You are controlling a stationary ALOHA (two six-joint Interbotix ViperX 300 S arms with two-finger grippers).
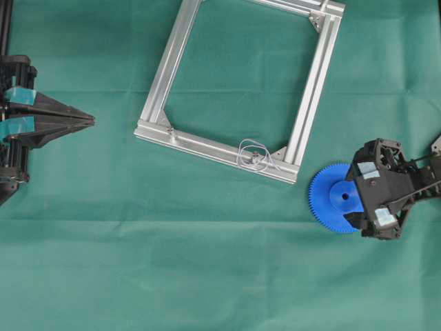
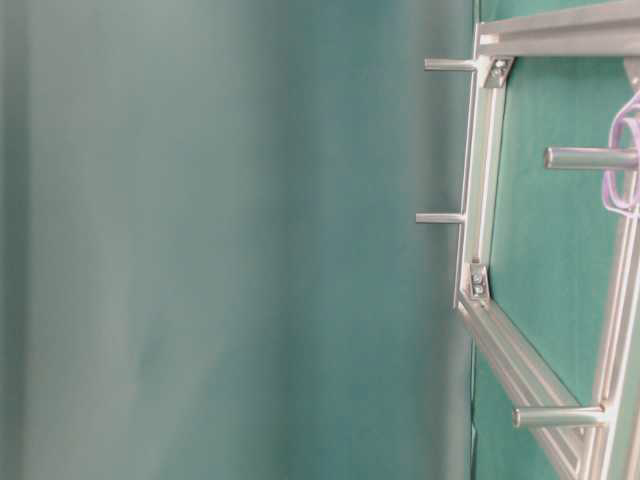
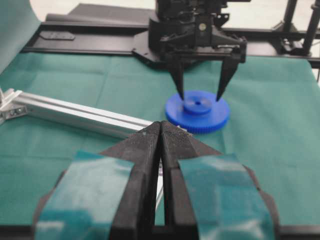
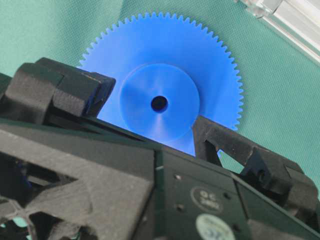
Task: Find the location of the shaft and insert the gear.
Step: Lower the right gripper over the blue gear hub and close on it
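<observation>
Right gripper [image 3: 200, 95] poised over the blue gear [image 1: 339, 197], fingers spread wide to straddle its hub.

The 2 fingertips [image 3: 179, 94] stand on either side of the raised hub [image 4: 159, 104], apart from it, so nothing is gripped yet; judging by this, the spread is set so a closing pinch can seize the hub rather than the toothed rim. The gear lies flat on the green cloth [image 1: 207, 262], just outside the aluminium frame [image 1: 309, 114]. The shaft [image 1: 256, 158], ringed by thin wire loops [image 1: 248, 148], stands beyond the fingertips on the frame's near rail. The left gripper [image 1: 89, 121] rests pressed shut, well away.
</observation>
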